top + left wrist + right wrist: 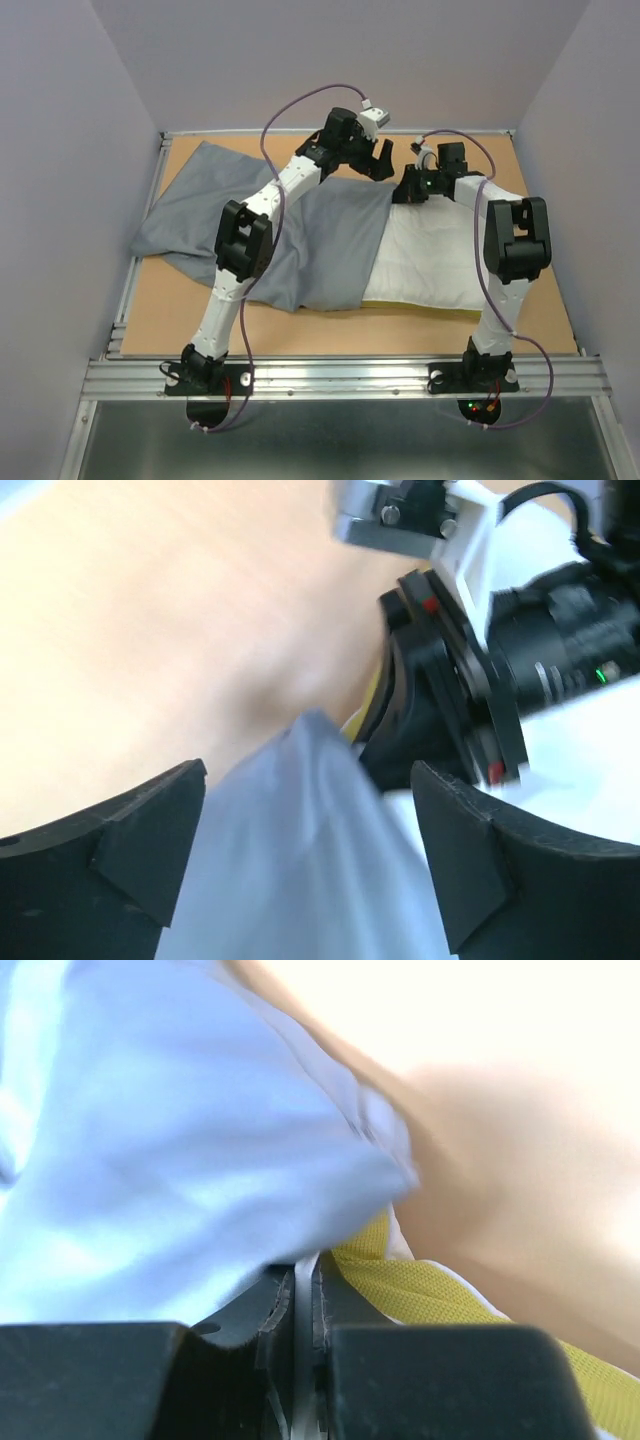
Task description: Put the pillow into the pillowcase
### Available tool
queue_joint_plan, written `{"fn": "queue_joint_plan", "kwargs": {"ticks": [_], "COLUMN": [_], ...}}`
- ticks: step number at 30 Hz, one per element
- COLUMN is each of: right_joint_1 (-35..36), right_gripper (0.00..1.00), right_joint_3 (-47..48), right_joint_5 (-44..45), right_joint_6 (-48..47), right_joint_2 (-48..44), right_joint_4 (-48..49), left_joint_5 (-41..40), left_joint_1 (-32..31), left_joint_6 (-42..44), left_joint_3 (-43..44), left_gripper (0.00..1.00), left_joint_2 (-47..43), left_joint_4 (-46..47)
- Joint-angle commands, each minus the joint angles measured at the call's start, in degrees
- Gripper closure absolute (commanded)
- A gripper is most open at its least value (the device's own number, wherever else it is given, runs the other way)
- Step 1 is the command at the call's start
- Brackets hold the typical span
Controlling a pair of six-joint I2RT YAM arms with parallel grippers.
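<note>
- Pinching almost fully shut, the right end effector [305, 1285] leaves only a thin slit between its jaws. A sliver of pale cloth is caught in the slit, at the far corner of the pillow [432, 262].
- The pillow's yellow band [420, 1290] comes out right beside that grip and runs off to the lower right in the right wrist view.
- The pillowcase [330, 245] bunches over the same corner, its cloth lying against the left side of the grip in that view.
- The left end effector [308, 780] is wide open and holds nothing. Its two fingers [130, 850] stand on either side of a pointed fold of pillowcase, and I cannot tell whether they touch the cloth.
- Just beyond that fold, the left wrist view shows the right end effector. The two are near each other but apart, at the far end of the pillowcase mouth.
- The pillow lies flat on the right half of the counter [165, 315]. Its left part is covered by the pillowcase and its right part is bare, with the yellow band showing along its near edge.
- Whether the covered part is inside the pillowcase or only under it cannot be told.
- The pillowcase spreads wrinkled to the left of the pillow, toward the counter's far left corner, partly under the left arm [290, 185].
</note>
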Motion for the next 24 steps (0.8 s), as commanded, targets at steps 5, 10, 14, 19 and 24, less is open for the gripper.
{"fn": "queue_joint_plan", "kwargs": {"ticks": [5, 10, 14, 19, 24], "right_joint_1": [-1.8, -1.8, -1.8, 0.0, 13.8], "right_gripper": [0.77, 0.23, 0.22, 0.16, 0.03], "right_joint_3": [8.7, 6.9, 6.7, -0.1, -15.1], "right_joint_5": [3.3, 9.8, 18.8, 11.8, 18.1], "right_joint_6": [7.8, -2.5, -19.5, -31.9, -38.8], "right_joint_2": [0.0, -7.4, -13.8, -24.9, -37.5], "right_joint_4": [9.6, -0.4, -13.7, -28.5, -30.8], "left_joint_5": [-7.3, -8.1, -3.9, -6.8, -4.6], "left_joint_1": [8.8, 10.2, 9.7, 9.0, 10.4], "left_joint_6": [9.7, 9.9, 7.7, 8.2, 7.7], "left_joint_3": [-2.4, -35.3, -58.8, -71.5, -71.6], "left_gripper": [0.01, 0.11, 0.22, 0.11, 0.01], "left_joint_2": [-16.6, -33.5, -51.5, -64.2, -67.8], "left_joint_4": [-7.9, -11.3, -4.4, 1.3, 1.4]}}
